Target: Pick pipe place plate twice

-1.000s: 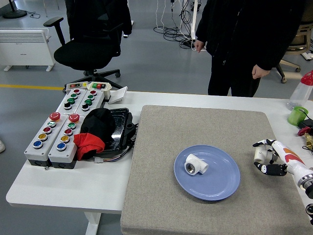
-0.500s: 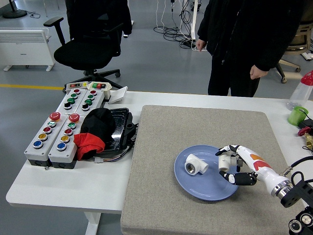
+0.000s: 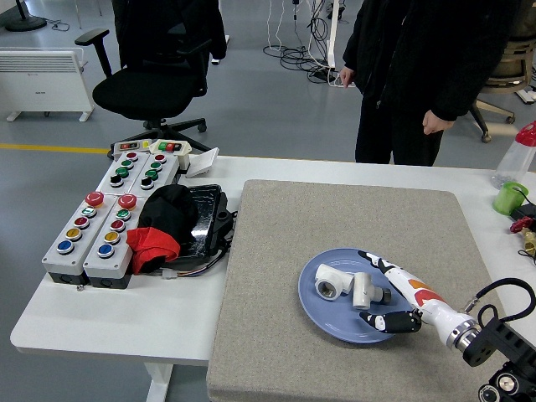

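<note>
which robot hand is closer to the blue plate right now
The right. The right hand is over the blue plate, its fingers around a white pipe fitting beside another pipe fitting lying there. The left hand is out of view.

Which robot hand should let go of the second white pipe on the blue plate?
The right hand. It is over the round blue plate, its fingers around the second white plastic pipe fitting, beside the first white fitting. The left hand is not in view.
</note>
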{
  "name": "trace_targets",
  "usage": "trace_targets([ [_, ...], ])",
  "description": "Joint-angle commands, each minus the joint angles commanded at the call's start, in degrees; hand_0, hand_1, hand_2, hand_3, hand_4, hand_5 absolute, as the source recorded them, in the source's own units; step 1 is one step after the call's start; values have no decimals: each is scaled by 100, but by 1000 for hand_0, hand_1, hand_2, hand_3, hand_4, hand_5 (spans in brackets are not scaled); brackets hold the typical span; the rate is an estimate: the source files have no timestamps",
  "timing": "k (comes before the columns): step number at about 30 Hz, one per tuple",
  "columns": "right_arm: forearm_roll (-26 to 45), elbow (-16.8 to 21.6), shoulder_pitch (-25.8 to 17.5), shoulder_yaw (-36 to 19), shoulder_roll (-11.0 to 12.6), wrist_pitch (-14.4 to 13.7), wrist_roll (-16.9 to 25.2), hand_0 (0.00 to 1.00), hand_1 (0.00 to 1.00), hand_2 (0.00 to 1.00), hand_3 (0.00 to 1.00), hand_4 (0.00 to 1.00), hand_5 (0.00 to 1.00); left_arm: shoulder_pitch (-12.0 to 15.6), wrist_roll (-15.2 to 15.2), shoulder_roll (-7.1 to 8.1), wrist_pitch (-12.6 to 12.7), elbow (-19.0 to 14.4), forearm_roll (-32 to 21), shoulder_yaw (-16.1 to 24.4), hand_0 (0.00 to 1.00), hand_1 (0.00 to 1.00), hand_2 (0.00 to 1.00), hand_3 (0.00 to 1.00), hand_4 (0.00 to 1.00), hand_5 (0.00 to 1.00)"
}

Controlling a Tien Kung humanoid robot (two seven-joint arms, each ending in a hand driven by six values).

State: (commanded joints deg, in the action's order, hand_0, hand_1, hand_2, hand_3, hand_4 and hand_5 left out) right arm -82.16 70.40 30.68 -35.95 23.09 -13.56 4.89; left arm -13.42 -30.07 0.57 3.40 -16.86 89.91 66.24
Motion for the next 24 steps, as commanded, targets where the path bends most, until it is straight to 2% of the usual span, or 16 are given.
trace_targets([
  [5, 45, 91, -17, -131, 21, 54, -36, 998, 988, 998, 998, 873, 351, 0, -2, 0, -2, -2, -7, -8, 655, 625, 635, 571, 408, 998],
  [12, 72, 238, -107, -571, 54, -139, 79, 998, 981, 998, 998, 885, 364, 9, -10, -7, -8, -5, -4, -10, 655, 625, 635, 571, 410, 998],
  [15, 236, 320, -215, -943, 62, -361, 243, 998, 956, 998, 998, 872, 370, 16, -11, -9, -9, -7, -7, -16, 655, 625, 635, 571, 410, 998],
  [17, 665, 387, -390, -1376, 59, -477, 409, 998, 956, 998, 998, 872, 370, 30, -13, -8, -15, -8, 4, -10, 655, 625, 635, 571, 410, 998],
  [19, 1074, 412, -512, -1713, 57, -497, 509, 998, 956, 998, 998, 872, 370, 41, -16, -7, -16, -9, 6, -5, 655, 625, 635, 571, 410, 998],
  [20, 1298, 428, -622, -1930, 55, -402, 589, 998, 956, 998, 998, 872, 370, 50, -19, -7, -19, -10, 12, -1, 655, 625, 635, 571, 410, 998],
  [21, 1559, 433, -668, -2089, 54, -364, 620, 934, 878, 997, 993, 647, 384, 53, -20, -7, -20, -11, 14, 1, 655, 625, 635, 571, 410, 998],
  [24, 2217, 488, -936, -2601, 8, -62, 620, 934, 878, 997, 993, 647, 384, 74, -30, -6, -35, -16, 54, 22, 655, 625, 635, 571, 410, 998],
])
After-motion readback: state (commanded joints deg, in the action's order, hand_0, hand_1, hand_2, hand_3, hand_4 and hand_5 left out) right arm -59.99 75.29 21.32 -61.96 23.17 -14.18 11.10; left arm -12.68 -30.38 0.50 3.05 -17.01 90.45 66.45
